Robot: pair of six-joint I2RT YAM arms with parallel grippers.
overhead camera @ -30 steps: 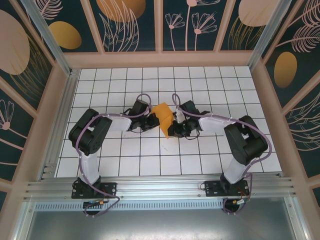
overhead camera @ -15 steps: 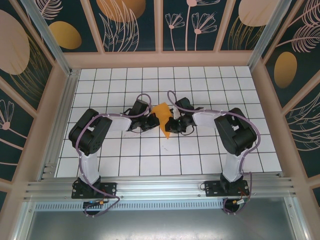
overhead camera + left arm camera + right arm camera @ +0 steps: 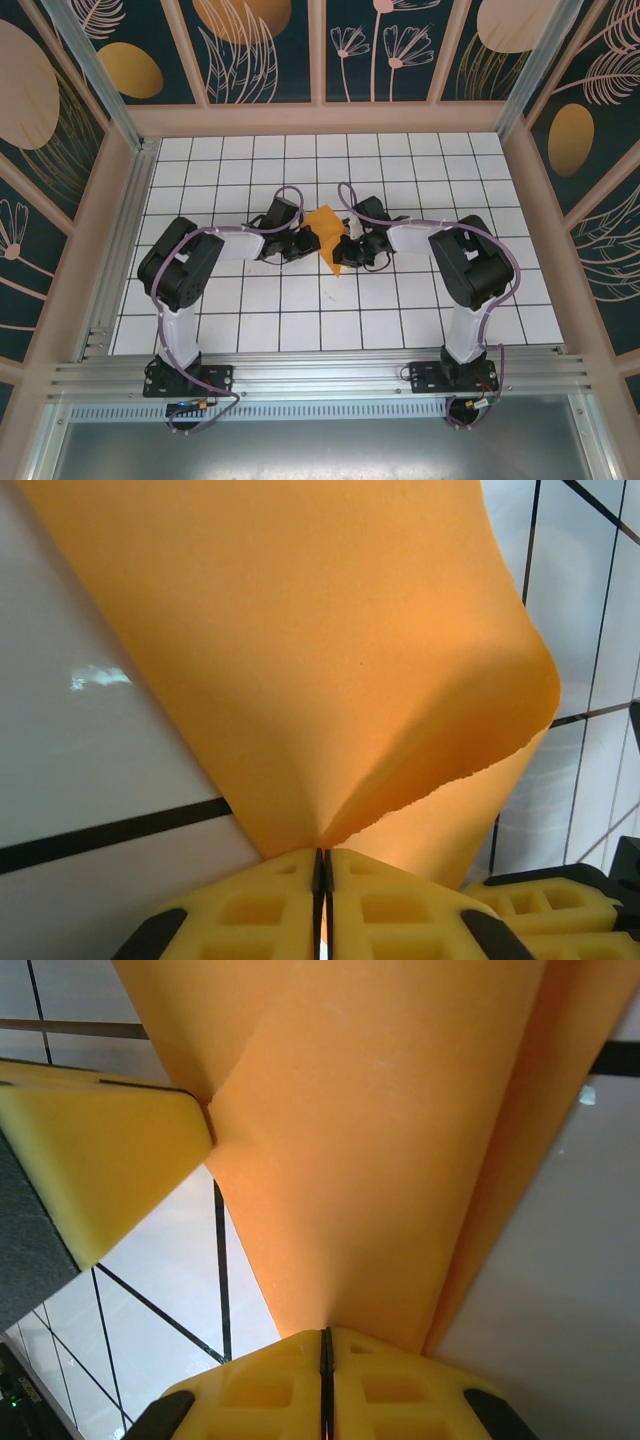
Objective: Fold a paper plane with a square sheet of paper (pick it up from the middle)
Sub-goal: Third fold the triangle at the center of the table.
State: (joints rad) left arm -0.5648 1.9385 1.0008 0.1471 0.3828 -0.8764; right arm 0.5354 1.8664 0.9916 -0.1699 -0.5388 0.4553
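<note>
The thin plain orange square sheet of paper [image 3: 328, 238], matte and finely grained, is seen partly folded into a tapered shape, held off the white grid-tiled counter [image 3: 420, 310] near its middle, between the two arms. In the top external view it reads as a wedge, wider at the far end and narrowing to a point toward the near side. The left wrist view adds detail: the square sheet of paper [image 3: 330, 660] is bowed into a soft curl, with a slightly ragged edge on the right and a pucker running down to the pinch point. The left fingers [image 3: 322, 865], yellow waffle-moulded foam pads, are nearly closed at the paper edge, a thin gap visible. The right wrist view shows a crisper surface: the square sheet of paper [image 3: 370, 1160] has a straight layered fold along its right side and a crease meeting the pinch. The right fingers [image 3: 325, 1340] are likewise nearly closed at the paper. A yellow pad of the left fingers [image 3: 110, 1160] is seen at the left of that view, touching the sheet. From above, both arms are bent at the elbow and reach inward, left fingers [image 3: 304, 240] and right fingers [image 3: 348, 246] facing each other across the paper.
</note>
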